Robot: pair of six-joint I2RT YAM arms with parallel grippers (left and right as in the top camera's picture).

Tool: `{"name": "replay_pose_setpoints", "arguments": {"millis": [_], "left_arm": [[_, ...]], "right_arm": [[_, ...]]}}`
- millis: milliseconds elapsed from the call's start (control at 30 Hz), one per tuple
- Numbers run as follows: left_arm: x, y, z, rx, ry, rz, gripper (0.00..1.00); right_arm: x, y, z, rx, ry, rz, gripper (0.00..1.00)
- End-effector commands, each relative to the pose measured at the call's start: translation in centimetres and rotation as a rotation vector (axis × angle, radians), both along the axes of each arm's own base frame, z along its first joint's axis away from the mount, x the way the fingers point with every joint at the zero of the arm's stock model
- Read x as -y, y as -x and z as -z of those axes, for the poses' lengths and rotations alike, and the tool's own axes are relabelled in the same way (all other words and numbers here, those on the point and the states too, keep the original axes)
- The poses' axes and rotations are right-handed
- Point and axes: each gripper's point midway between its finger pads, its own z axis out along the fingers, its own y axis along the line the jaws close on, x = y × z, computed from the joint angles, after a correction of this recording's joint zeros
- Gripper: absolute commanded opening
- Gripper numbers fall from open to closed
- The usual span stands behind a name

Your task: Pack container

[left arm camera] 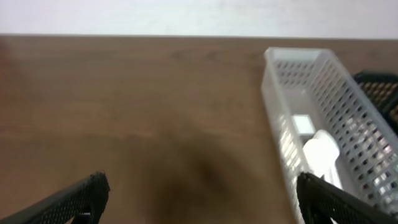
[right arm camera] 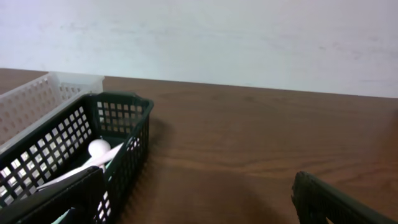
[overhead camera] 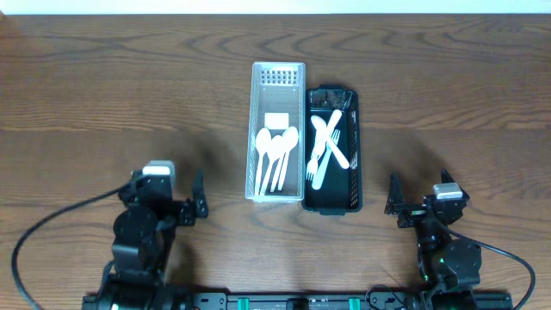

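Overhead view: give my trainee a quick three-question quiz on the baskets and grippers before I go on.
1. What cutlery lies in the white basket?
2. The black basket sits at the white basket's: A) robot's left, B) robot's right, C) far end.
3. True or false: the left gripper and the right gripper are both open and empty.
Key: 1 spoons; 2 B; 3 true.

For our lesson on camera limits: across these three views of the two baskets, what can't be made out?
Left wrist view: blurred; the white basket runs off the right edge, so its contents are unclear.
Right wrist view: the mesh wall of the black basket hides most of its cutlery.
Overhead: the objects in that basket are clear enough to identify.
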Motion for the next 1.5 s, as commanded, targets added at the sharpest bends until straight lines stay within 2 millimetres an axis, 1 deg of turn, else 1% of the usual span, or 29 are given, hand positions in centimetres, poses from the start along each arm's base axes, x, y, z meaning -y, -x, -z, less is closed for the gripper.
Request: {"name": "replay_pose_setpoints", "arguments": {"millis": [0,67,167,233,367,533,700,733,800,833,1467], "left_arm": [[-0.9,1.5,-0.4,0.037,-0.012,-0.02,0.98],[-1.2,2.1,0.0,0.056,-0.01,-0.033,0.98],[-1.4,2.0,1.3,0.098,-0.003,-0.041,0.98],[-1.3,1.4,1.9,0.148,0.008,-0.042,0.98],[-1.1,-0.1,2.2,0.278,0.04,-0.046,0.98],[-1.0,-1.0,2.5,0.362,0.035,-0.043,0.98],[-1.0,-1.0,3.3,0.335,0.005,-0.037,0.98],[-1.0,-1.0,3.6,0.321,0.003,-0.036,0.98],[-1.0,-0.8,5.3,0.253,-0.003,-0.035,0.98],[-0.8,-0.8,5.5,0.243,0.006,-0.023,0.98],[-0.7,-0.8,5.7,0.235,0.009,-0.02,0.98]], "right_arm": [[0.3,0.0,0.0,0.004,0.01,0.011,0.99],[0.3,0.0,0.0,0.004,0.01,0.011,0.99],[0.3,0.0,0.0,0.004,0.01,0.011,0.99],[0.3,0.0,0.0,0.004,0.01,0.011,0.99],[0.3,0.0,0.0,0.004,0.01,0.011,0.99],[0.3,0.0,0.0,0.004,0.01,0.011,0.99],[0.3,0.0,0.0,0.004,0.01,0.011,0.99],[0.3,0.0,0.0,0.004,0.01,0.011,0.99],[0.3,0.0,0.0,0.004,0.01,0.011,0.99],[0.3,0.0,0.0,0.004,0.01,0.011,0.99],[0.3,0.0,0.0,0.004,0.01,0.011,0.99]]}}
